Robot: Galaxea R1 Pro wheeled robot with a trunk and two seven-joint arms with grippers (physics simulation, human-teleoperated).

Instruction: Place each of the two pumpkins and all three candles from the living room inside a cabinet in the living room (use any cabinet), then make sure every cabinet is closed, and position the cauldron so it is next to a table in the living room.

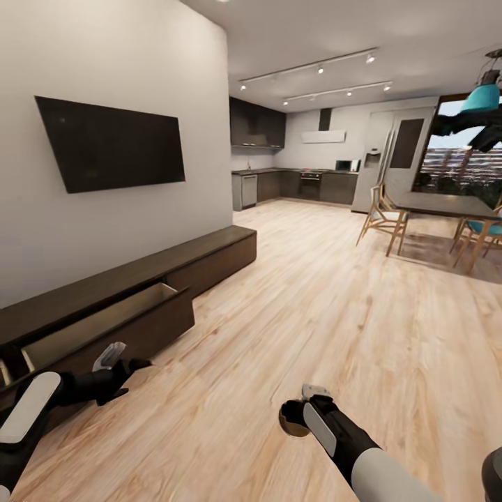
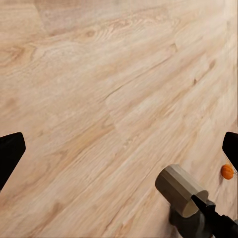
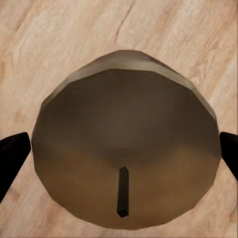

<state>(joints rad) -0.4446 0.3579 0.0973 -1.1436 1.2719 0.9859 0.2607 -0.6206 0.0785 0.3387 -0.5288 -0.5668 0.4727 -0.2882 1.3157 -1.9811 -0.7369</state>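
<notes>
Candle [image 3: 126,148], a brown faceted cylinder with a dark wick, is held between the wide-spread right gripper [image 3: 119,153] fingers; carrying it to a cabinet comes next.

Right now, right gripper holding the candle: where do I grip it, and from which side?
It is already in the right gripper, held from the wick end. The candle is solid, wick end toward the right gripper, and its body nearly spans the open fingers, so the fingers straddle it tightly. The grip is on its sides: one finger on the left, one on the right.
</notes>
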